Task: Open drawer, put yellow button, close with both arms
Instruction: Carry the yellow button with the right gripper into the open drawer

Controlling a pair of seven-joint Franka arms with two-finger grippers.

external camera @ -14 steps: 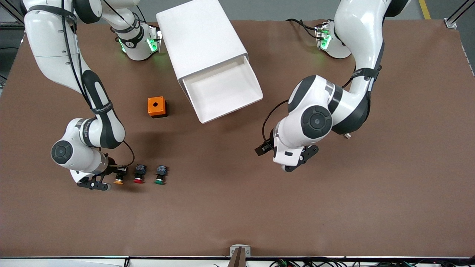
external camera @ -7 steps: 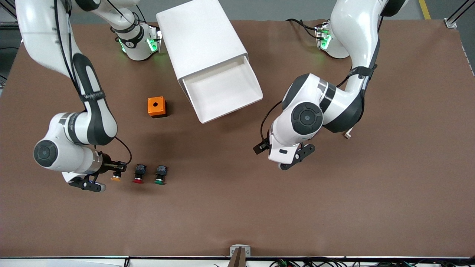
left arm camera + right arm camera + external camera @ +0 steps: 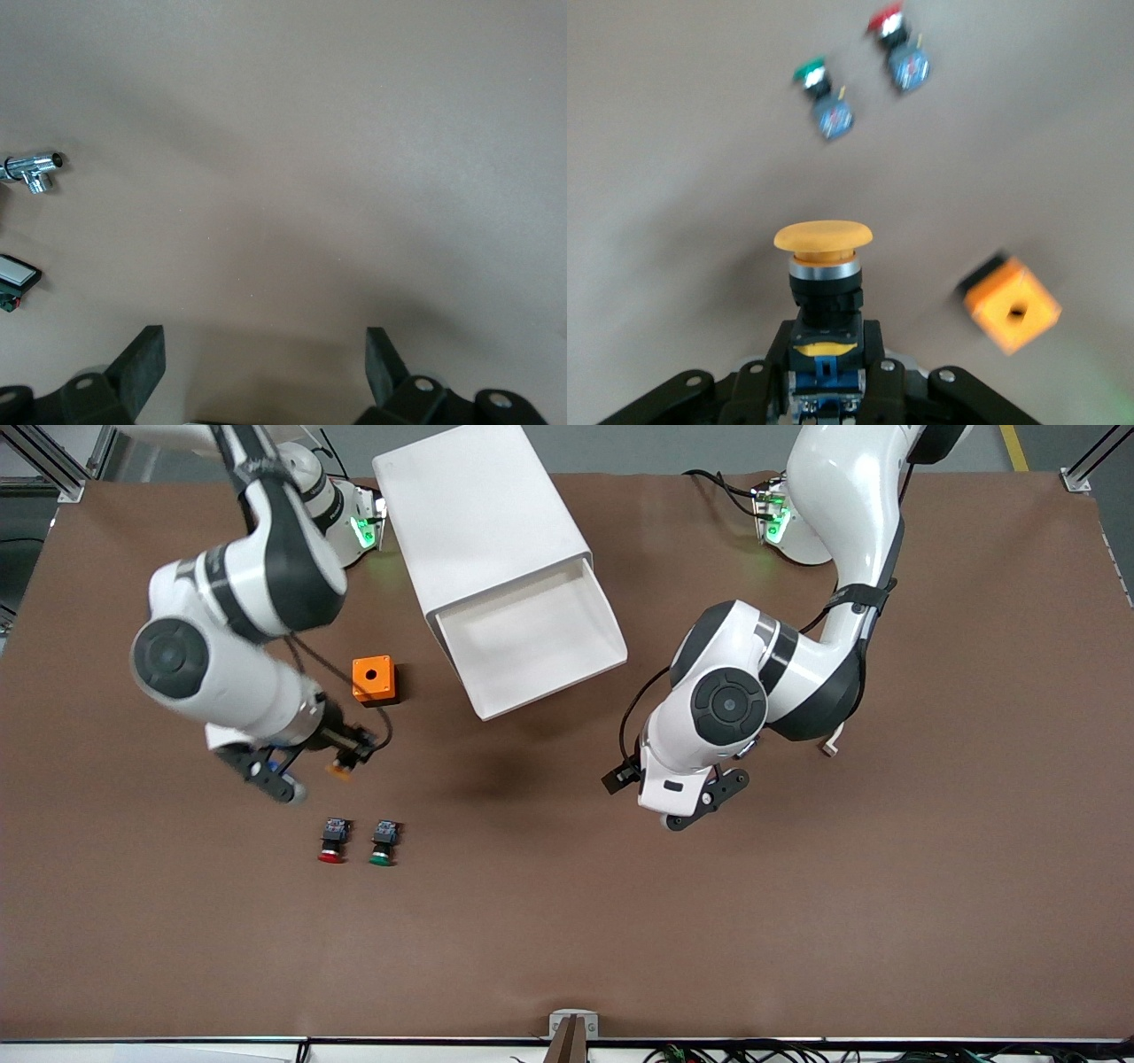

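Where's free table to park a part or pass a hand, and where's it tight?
Free: the wide brown table nearer the front camera than the red button and green button. The open drawer tray is bare too. Crowded: between the orange cube and those buttons, where the right gripper carries the yellow button.

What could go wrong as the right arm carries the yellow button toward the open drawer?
The right gripper holds the yellow button only by its base, so it might slip out. The orange cube lies between it and the drawer, so a low pass may knock it. The left gripper waits open over bare table.
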